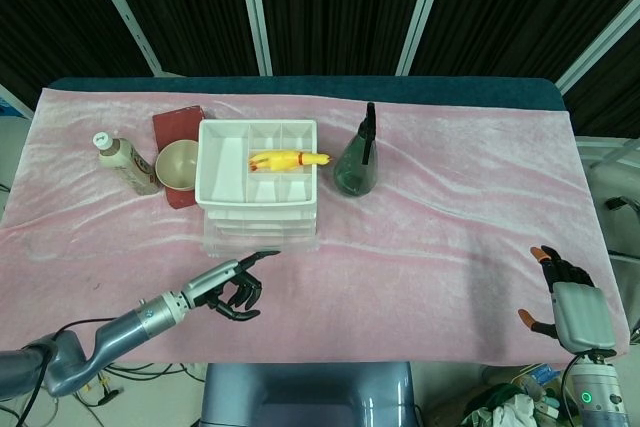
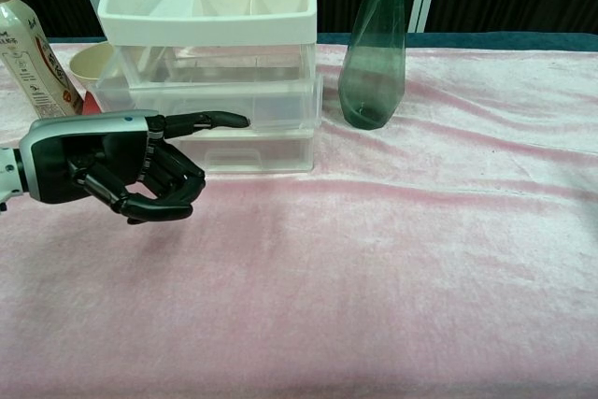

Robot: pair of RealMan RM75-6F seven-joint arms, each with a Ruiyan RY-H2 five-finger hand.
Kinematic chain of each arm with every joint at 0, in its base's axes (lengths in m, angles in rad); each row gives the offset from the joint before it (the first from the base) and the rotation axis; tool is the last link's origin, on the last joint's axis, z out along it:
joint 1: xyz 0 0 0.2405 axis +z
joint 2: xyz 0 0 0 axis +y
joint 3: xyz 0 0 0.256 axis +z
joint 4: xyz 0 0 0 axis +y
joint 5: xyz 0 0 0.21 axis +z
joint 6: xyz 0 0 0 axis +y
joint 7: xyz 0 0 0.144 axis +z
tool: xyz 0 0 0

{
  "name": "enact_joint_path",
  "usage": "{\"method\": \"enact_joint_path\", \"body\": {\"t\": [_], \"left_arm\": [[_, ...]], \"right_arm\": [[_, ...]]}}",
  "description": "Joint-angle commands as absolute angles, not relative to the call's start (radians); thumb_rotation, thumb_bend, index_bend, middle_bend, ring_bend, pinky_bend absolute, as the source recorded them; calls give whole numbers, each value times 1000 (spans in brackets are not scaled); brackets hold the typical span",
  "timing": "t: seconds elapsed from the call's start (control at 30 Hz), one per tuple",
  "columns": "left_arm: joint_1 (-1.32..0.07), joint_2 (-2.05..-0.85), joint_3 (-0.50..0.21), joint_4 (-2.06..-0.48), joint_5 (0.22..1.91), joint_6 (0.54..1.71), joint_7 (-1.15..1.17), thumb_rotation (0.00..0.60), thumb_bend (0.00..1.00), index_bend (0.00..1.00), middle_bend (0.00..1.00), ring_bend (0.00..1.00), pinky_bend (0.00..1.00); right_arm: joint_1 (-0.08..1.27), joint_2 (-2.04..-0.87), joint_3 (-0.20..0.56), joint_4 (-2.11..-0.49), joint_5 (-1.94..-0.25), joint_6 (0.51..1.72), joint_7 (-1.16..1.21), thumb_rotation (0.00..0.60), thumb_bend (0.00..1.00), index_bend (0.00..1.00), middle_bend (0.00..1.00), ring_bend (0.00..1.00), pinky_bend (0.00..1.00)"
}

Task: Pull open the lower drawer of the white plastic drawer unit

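The white plastic drawer unit (image 1: 205,162) (image 2: 206,27) stands at the table's back left, with a yellow rubber chicken (image 1: 285,159) in its top tray. One clear drawer (image 2: 271,100) (image 1: 260,244) sticks out toward me, its inside showing. The lowest clear drawer (image 2: 252,151) sits flush beneath it. My left hand (image 2: 112,163) (image 1: 230,285) is in front of the unit, one finger (image 2: 229,120) stretched out onto the front of the drawer that sticks out, the rest curled in. My right hand (image 1: 568,297) rests at the table's front right with its fingers apart, holding nothing.
A dark green glass bottle (image 1: 355,167) (image 2: 374,53) stands just right of the unit. To its left are a cream bowl (image 1: 180,162) on a red notebook (image 1: 178,125) and a labelled bottle (image 1: 125,162) (image 2: 28,53). Pink cloth covers the table.
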State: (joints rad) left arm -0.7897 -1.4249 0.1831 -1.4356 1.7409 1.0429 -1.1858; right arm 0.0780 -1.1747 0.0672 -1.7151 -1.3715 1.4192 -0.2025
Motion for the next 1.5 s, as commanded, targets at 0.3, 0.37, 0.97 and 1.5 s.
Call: {"method": "enact_joint_path", "body": {"t": [0.3,0.37,0.97,1.5], "left_arm": [[-785,-1419,201,-1447,1754,1058,-1171,600,315,20,695,699,766],[-784,-1418,205,-1449,1757,1060,-1169,600,315,20,695,699,765],[-782,-1409,233,-1470,1783,1080,-1148,600,315,19,695,699,765],[-780,-1394,271,-1502,1826,1101,-1098,600,315,10,695,699,761]], "right_arm": [[78,-1175,67,-1716,-1372,1419,-202,600,99,151,107,189,205],[78,-1175,67,-1716,-1372,1419,-202,600,99,151,107,189,205],[79,-1175,67,-1717,-1370,1417,-202,600,99,151,107,189,205],[79,-1174,67,-1719,-1366,1415,-204,600,99,151,108,189,205]]}}
